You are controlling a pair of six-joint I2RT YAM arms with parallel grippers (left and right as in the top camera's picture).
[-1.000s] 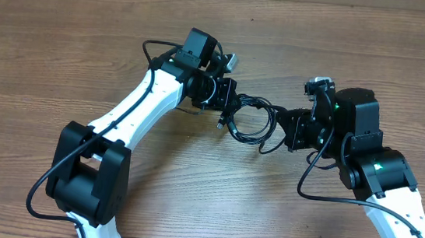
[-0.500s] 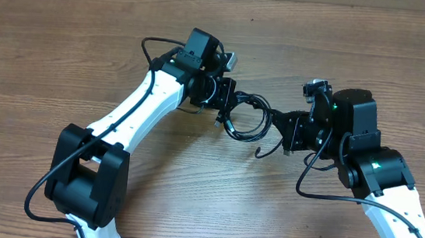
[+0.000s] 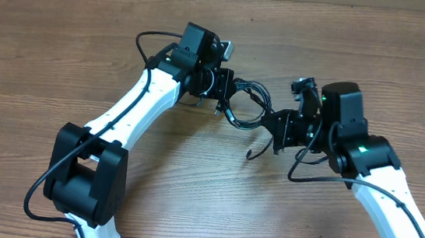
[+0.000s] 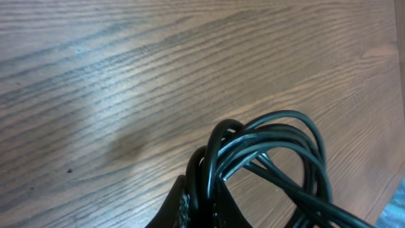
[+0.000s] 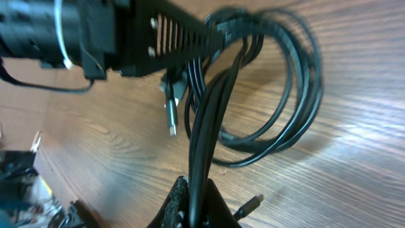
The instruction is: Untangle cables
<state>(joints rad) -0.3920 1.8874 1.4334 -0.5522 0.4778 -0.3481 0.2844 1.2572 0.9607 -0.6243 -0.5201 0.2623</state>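
While my left gripper [image 3: 225, 97] clamps one side of the cables [image 3: 246, 107], my right gripper [image 3: 276, 125] pinches the other side, so the looped bundle hangs between them over the middle of the worktop [image 3: 48, 41], nearer its far edge, one plug [image 3: 250, 155] dangling below.

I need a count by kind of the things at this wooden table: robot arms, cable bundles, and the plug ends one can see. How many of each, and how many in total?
Robot arms: 2 (left arm, right arm)
Cable bundle: 1, black; its single cords cannot be counted
Visible plug ends: 2 (silver-tipped plug, dark plug)
Total: 5
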